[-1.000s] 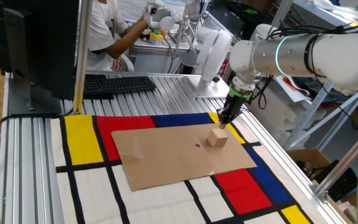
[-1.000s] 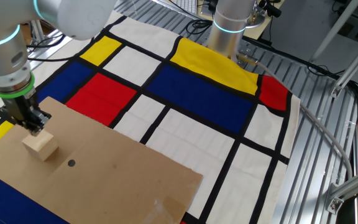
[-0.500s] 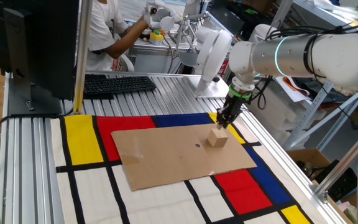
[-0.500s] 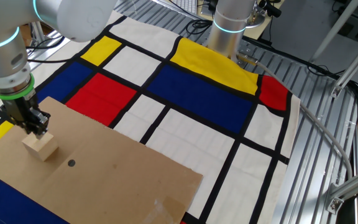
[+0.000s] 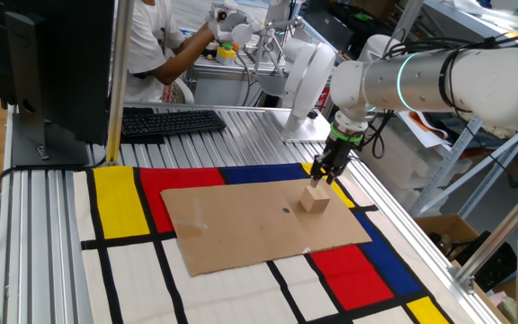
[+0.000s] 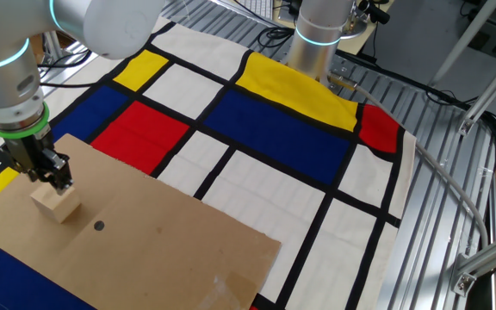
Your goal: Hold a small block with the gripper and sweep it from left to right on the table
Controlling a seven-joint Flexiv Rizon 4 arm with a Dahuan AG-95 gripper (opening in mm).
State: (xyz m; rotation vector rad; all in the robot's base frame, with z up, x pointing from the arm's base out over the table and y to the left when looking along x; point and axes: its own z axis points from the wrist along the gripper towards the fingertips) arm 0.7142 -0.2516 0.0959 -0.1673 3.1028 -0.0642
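The gripper (image 5: 326, 174) hangs straight down over the small block (image 5: 314, 199), jaws partly apart and holding nothing, likely lined up to grasp it; the block rests on the cardboard (image 5: 241, 229), right side.

Bright, even light from overhead fills the room. The mat (image 5: 241, 288) shows clean, vivid colours with no glare. The block (image 6: 56, 203) throws only a faint, soft shadow on the cardboard (image 6: 162, 250). Both views are sharp up close; the background benches look slightly soft. The aluminium table (image 5: 232, 144) gleams mildly.
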